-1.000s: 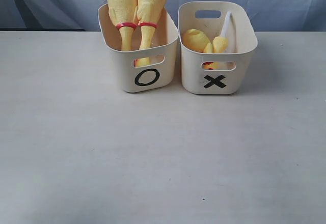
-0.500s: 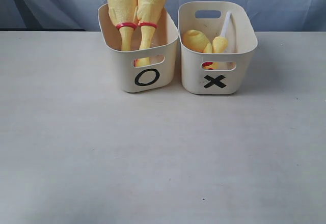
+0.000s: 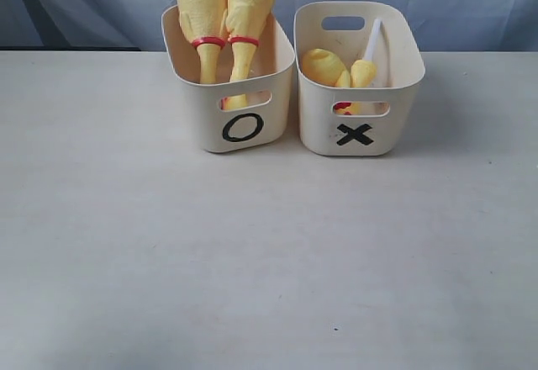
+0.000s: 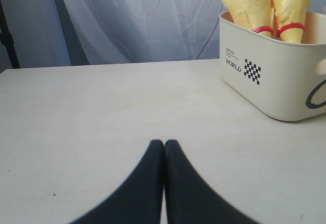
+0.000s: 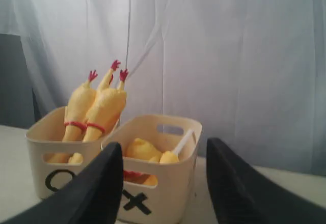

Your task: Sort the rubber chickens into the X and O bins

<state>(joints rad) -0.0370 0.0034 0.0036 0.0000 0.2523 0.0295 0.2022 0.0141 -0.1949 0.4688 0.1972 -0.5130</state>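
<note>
O bin [image 3: 244, 105]: at the far side of the table [image 3: 252, 252], it holds two whole rubber chickens [image 3: 202, 17], necks down, with their bodies rising above the rim. X bin [image 3: 357, 101]: just beside it, on the right in the exterior view, it holds yellow headless pieces [image 3: 324, 66] and a white stick [image 3: 372, 38] that leans toward its back wall. We see no chicken on the table in any view, so we judge the sorting finished or at its close. The next move, if any, calls only for a check of both bins. Left fingers [image 4: 147, 183]: pressed together, grasping nothing, well above the table, short of the O bin. Right fingers [image 5: 102, 183]: spread apart, empty, facing both bins. Surroundings: a pale curtain [image 3: 471, 0] hangs behind, and we note nothing in the way.
</note>
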